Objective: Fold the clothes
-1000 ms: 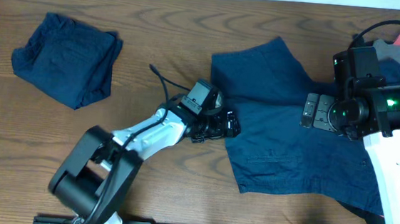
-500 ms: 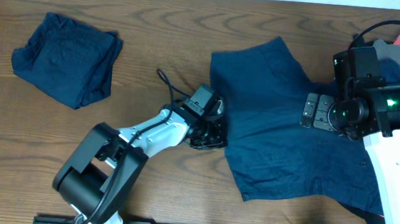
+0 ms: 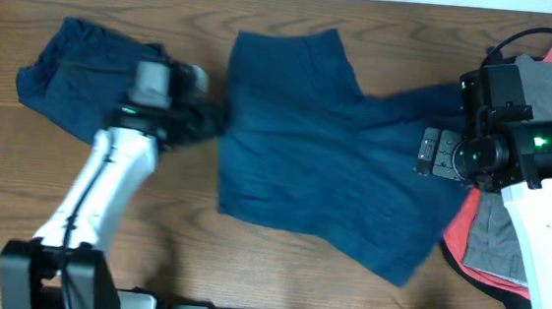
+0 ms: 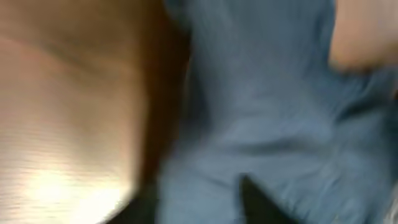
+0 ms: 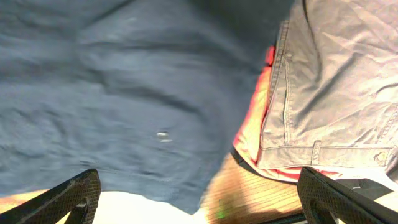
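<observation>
1. The blue shorts [image 3: 325, 158] lie spread out in the middle of the desk [image 3: 246, 281]. They sit a bit crooked and have some bumps.
2. Your left gripper [image 3: 207, 119] is at the left edge of the shorts. The view is blurry there, so I cannot tell if it is open or closed, or if it has any cloth.
3. Your right gripper [image 5: 196, 186] is wide open with nothing in it. It hangs over the right side of the shorts.
4. Pull the shorts flat first. A flat piece folds much better.
5. The right side of the shorts touches the grey and red pile [image 3: 506, 242] at the right edge of the desk. Pinch only blue cloth there, or you may lift the pile too.
6. Grab close to the hem, lift low, and lay one half on the other so the edges match.
7. The folded blue piece [image 3: 74, 84] sits near the far left corner, just beside your left arm. Do not bump it.
</observation>
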Controlling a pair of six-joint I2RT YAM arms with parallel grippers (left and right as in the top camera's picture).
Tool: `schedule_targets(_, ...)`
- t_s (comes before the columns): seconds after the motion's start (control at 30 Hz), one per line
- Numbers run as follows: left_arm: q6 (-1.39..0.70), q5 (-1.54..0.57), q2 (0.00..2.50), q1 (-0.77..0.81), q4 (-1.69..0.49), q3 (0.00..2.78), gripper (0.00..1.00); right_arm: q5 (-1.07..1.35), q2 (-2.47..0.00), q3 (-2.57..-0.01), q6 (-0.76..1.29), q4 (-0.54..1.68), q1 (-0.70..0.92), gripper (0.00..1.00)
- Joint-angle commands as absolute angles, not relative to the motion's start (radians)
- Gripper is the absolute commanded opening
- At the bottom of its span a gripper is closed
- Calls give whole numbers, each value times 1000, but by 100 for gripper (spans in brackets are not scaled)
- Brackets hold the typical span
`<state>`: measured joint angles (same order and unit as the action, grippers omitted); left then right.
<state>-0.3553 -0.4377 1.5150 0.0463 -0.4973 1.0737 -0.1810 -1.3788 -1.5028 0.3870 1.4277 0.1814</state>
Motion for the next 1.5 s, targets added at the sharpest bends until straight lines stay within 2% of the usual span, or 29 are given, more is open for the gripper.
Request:
schedule_targets(0.0, -318, -495, 1501, -12, -569, 1123, 98, -196, -1374, -1515, 403, 1423, 175, 99)
schedule_targets(0.23, -318, -509, 1504, 0, -933, 1106, 98, -236, -1383, -1497, 403, 1395, 162, 99)
schedule_targets(0.47, -362, -504, 1505, 118, -974, 994, 98, -228, -1395, -1477, 403, 1393, 112, 99)
schedule_targets(0.7, -599, -435, 1505, 137, -807, 809, 98, -229, -1395, -1477, 395, 1403, 104, 99)
schedule_targets(0.97, -608, -406, 1510, 137, -506, 665, 100, -229, -1395, -1477, 395, 1403, 103, 99)
schedule_targets(1.03, -608, -406, 1510, 137, -490, 645, 96, -229, -1395, -1477, 395, 1404, 103, 99)
schedule_targets(1.1, -608, -406, 1510, 137, -487, 634, 85, -229, -1395, -1477, 395, 1403, 103, 99)
schedule_targets(1.2, -608, -406, 1510, 137, -476, 627, 48, -229, -1395, -1477, 396, 1402, 103, 99)
schedule_targets(1.33, -628, -407, 1510, 137, -469, 627, 21, -229, -1395, -1477, 395, 1403, 103, 99)
schedule_targets(1.37, -631, -410, 1510, 137, -469, 627, 8, -229, -1395, -1477, 395, 1404, 103, 99)
schedule_targets(1.47, -630, -418, 1509, 137, -473, 627, 6, -229, -1395, -1477, 395, 1404, 103, 99)
